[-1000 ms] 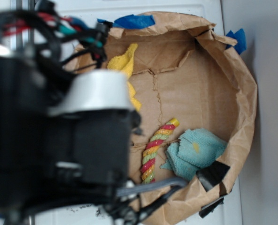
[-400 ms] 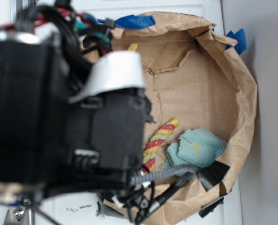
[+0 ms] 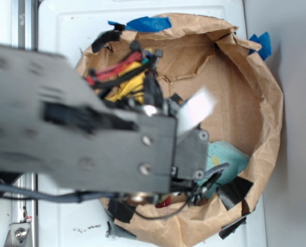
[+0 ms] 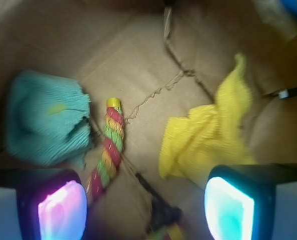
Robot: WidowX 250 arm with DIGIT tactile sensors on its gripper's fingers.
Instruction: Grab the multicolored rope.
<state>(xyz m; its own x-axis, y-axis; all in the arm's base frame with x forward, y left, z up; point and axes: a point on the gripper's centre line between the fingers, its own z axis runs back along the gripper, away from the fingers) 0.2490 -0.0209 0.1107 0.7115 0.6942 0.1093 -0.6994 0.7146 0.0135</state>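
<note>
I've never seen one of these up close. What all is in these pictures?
Rope: one, red, yellow and green, on the cardboard between the cloths.
Teal cloth: one, beside the rope.
Yellow cloth: one, crumpled, on the rope's other side.
Paper bin: one, brown, holds all three.
Blue tape: pieces on the bin's rim.
Arm: black, over the bin.
Gripper: open, above the rope; pads glowing pink and cyan.

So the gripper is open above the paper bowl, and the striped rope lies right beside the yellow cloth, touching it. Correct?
Not quite. The wrist view shows the striped rope lying close to the teal cloth, not the yellow cloth, which sits apart from it across bare brown paper. The rest holds: the gripper is open above the paper bowl, with nothing between its fingers.
</note>
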